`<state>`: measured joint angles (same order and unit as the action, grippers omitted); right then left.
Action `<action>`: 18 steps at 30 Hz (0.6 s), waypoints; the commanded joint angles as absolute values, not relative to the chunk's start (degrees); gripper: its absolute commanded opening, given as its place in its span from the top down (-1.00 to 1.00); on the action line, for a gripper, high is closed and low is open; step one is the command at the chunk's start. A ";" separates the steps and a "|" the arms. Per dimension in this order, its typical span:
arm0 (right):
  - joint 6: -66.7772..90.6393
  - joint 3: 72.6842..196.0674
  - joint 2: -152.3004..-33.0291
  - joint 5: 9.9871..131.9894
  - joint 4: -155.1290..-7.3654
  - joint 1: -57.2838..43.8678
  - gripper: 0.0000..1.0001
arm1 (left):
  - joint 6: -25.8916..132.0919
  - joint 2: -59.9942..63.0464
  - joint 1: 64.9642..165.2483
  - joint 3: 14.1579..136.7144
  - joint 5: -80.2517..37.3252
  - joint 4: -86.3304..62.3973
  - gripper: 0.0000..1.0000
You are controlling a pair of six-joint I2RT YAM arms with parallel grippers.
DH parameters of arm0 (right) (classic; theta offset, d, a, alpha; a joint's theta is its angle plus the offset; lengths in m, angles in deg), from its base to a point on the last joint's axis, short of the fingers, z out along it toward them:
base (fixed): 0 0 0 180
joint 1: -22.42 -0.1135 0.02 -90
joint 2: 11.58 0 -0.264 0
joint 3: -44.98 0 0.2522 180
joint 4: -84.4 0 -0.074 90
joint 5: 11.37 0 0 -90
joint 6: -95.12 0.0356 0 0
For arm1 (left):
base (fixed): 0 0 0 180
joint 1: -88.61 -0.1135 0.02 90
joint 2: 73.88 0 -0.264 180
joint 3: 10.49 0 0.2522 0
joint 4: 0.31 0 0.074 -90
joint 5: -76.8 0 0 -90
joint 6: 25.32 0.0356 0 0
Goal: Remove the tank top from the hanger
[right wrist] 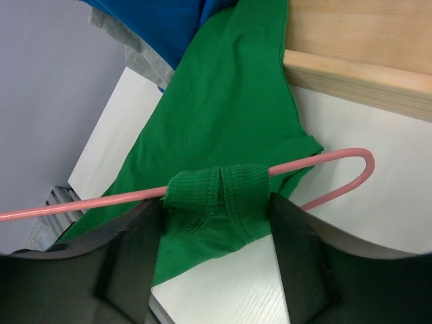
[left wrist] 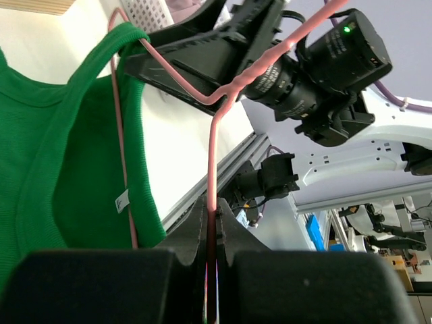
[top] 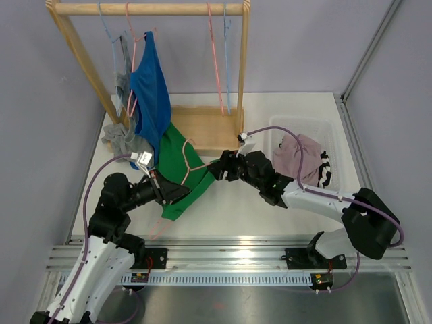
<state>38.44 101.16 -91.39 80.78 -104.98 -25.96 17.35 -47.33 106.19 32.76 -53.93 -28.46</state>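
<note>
Now, top view: top [top: 177, 158] lies between left gripper [top: 169, 192] and right gripper [top: 217, 167]. Left wrist: fingers clamped tight on hanger [left wrist: 212, 162]. Right wrist: strap [right wrist: 219, 196] on the hanger wire, between part-open fingers, not visibly pinched. Step: grasping the strap. Next: close, then slide it off the hanger's end.

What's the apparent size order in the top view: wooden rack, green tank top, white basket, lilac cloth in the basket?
1. wooden rack
2. white basket and green tank top: too close to rank
3. lilac cloth
</note>
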 commanded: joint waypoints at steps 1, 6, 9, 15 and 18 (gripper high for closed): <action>36.41 104.09 -93.06 81.97 -109.18 -26.62 -0.21 | 15.64 -47.07 107.32 33.32 -57.41 -23.12 1.00; 35.00 103.92 -92.80 84.07 -107.16 -26.54 0.49 | 18.09 -46.72 107.50 34.55 -55.57 -26.01 1.00; 33.51 103.22 -90.95 85.92 -105.14 -26.54 0.71 | 21.52 -46.02 107.50 36.66 -53.37 -30.41 1.00; 30.87 101.54 -85.51 94.52 -97.43 -26.36 1.00 | 28.99 -44.61 107.50 42.10 -52.30 -38.59 1.00; 30.60 102.51 -81.73 102.43 -91.19 -24.79 1.00 | 31.10 -43.74 107.50 43.96 -58.01 -39.03 1.00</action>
